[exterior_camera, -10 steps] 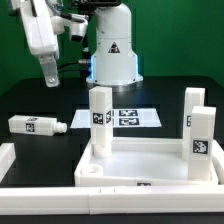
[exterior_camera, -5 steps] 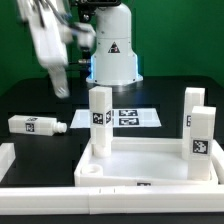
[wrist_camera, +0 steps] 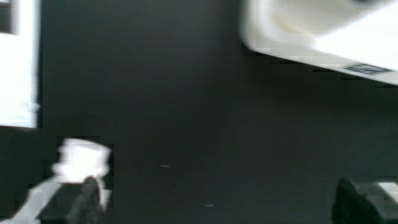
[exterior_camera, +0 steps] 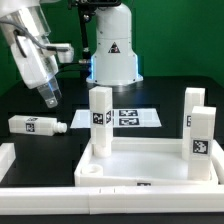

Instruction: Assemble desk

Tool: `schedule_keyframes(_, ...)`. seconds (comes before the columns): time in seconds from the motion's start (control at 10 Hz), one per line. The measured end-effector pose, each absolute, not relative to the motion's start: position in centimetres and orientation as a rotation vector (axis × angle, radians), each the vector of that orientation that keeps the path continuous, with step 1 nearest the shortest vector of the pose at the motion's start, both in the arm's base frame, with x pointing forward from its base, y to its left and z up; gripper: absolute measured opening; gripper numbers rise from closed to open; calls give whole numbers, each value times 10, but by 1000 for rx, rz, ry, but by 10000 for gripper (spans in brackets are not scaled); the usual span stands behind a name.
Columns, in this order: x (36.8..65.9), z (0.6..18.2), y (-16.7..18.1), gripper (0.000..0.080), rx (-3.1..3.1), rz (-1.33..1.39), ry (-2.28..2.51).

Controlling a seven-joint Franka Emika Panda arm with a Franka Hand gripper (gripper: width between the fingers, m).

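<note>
The desk's white rimmed tabletop (exterior_camera: 150, 165) lies at the front right of the exterior view. Three white tagged legs stand upright on it: one at its left (exterior_camera: 99, 120) and two at its right (exterior_camera: 192, 112) (exterior_camera: 201, 135). A fourth leg (exterior_camera: 35, 125) lies loose on the black table at the left. My gripper (exterior_camera: 51, 99) hangs tilted above and just behind that loose leg, open and empty. In the wrist view the gripper (wrist_camera: 222, 198) shows dark fingertips (wrist_camera: 73, 195) wide apart. The loose leg's white end (wrist_camera: 80, 156) lies beside one of them, and a tabletop corner (wrist_camera: 311, 40) is also in sight.
The marker board (exterior_camera: 130, 117) lies flat behind the tabletop, in front of the robot's base (exterior_camera: 112, 50). A long white border rail (exterior_camera: 20, 158) runs along the exterior view's left and front edges. The marker board also shows in the wrist view as a white strip (wrist_camera: 15, 60).
The gripper has come down from the upper left toward the loose leg and has tilted over. Its jaws have stayed open. The desk parts have not moved.
</note>
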State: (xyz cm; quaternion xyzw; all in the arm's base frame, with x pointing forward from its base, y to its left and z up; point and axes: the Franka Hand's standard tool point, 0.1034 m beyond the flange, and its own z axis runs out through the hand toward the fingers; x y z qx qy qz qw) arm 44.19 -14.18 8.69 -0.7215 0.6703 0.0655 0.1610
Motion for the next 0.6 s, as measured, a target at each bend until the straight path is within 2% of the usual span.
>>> schedule_keyframes(0.2, 428, 74, -143, 648, -2100, 162, 1943)
schedule_keyframes(0.6, 427, 73, -146, 648, -2102, 164, 1943)
